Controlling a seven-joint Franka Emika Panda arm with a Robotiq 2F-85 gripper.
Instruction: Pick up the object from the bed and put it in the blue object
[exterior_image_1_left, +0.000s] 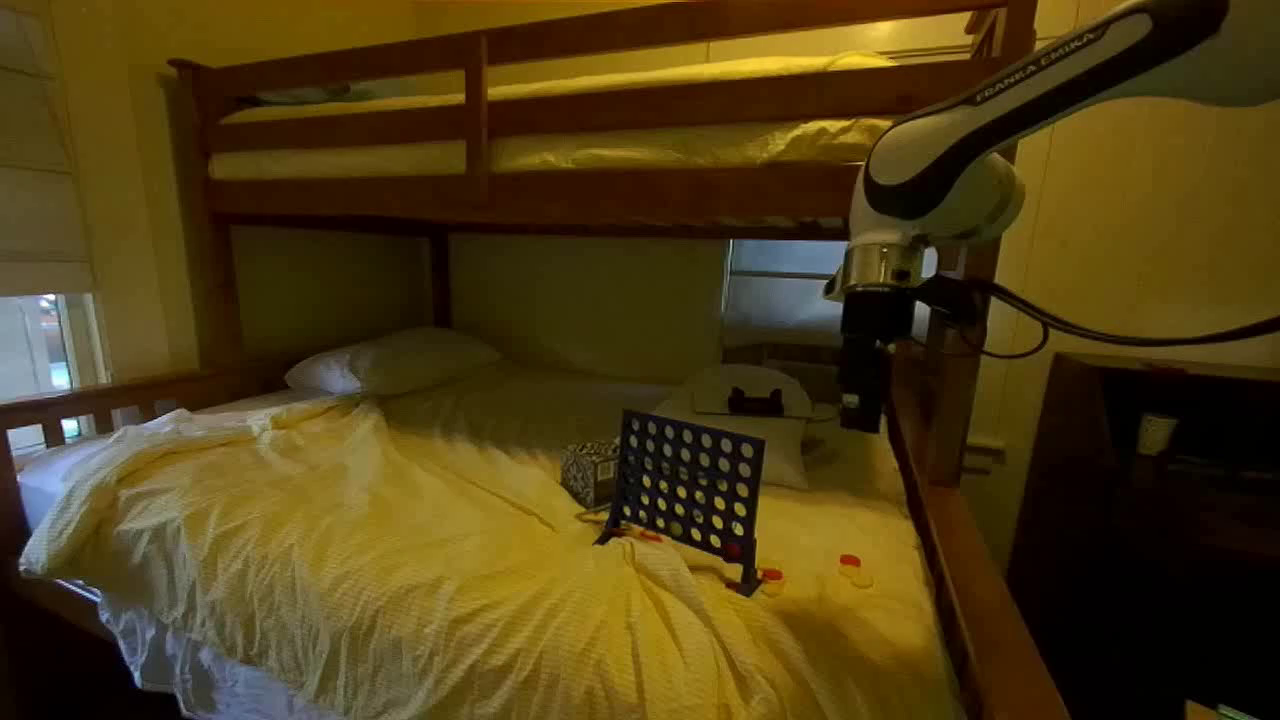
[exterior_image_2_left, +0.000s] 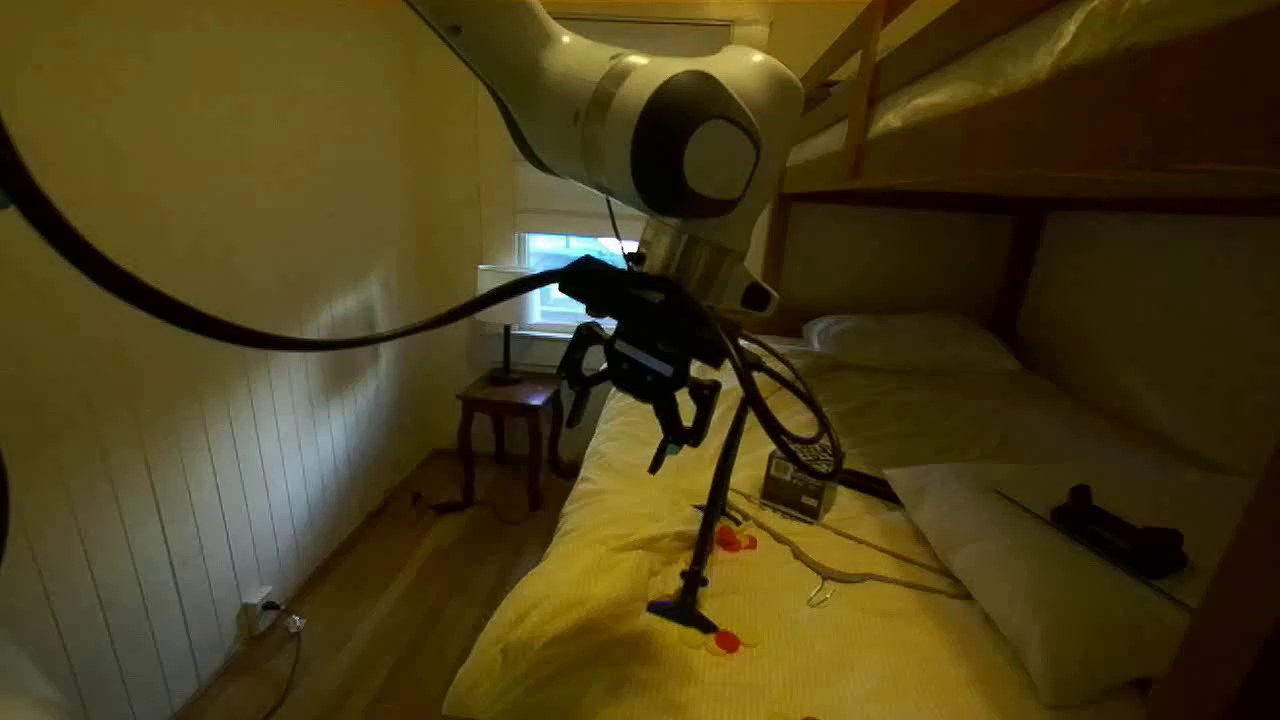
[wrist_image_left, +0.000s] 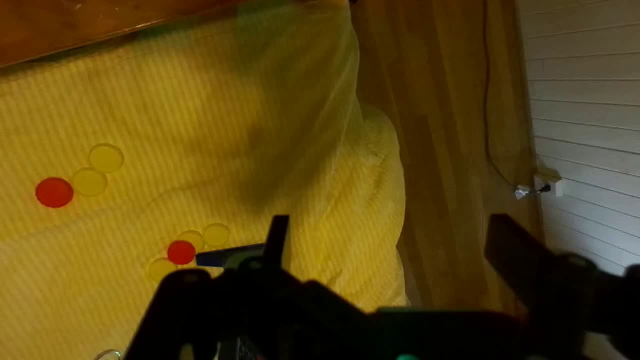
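Note:
The bed (exterior_image_1_left: 400, 530) has rumpled yellow sheets; it also shows in the wrist view (wrist_image_left: 200, 120). The dark blue board (exterior_image_1_left: 692, 478) with round holes stands upright on it, seen edge-on in an exterior view (exterior_image_2_left: 718, 480). Its foot (wrist_image_left: 215, 258) shows in the wrist view. Near that foot lie a red disc (wrist_image_left: 181, 252) and several yellow discs (wrist_image_left: 216, 235). A separate red disc (wrist_image_left: 54, 192) lies beside two yellow discs (wrist_image_left: 106, 157). More red discs (exterior_image_2_left: 732, 540) lie by the far foot. My gripper (exterior_image_2_left: 613, 440) is open, empty, high above the bed's edge; its fingers frame the wrist view (wrist_image_left: 390, 217).
A patterned box (exterior_image_2_left: 795, 490) and a hanger (exterior_image_2_left: 860, 575) lie behind the board. A pillow (exterior_image_2_left: 1040, 570) with a black object (exterior_image_2_left: 1115, 530) is nearby. The wooden bed rail (exterior_image_1_left: 985, 610) and upper bunk (exterior_image_1_left: 650, 195) border the space. A bedside table (exterior_image_2_left: 510, 392) stands beyond.

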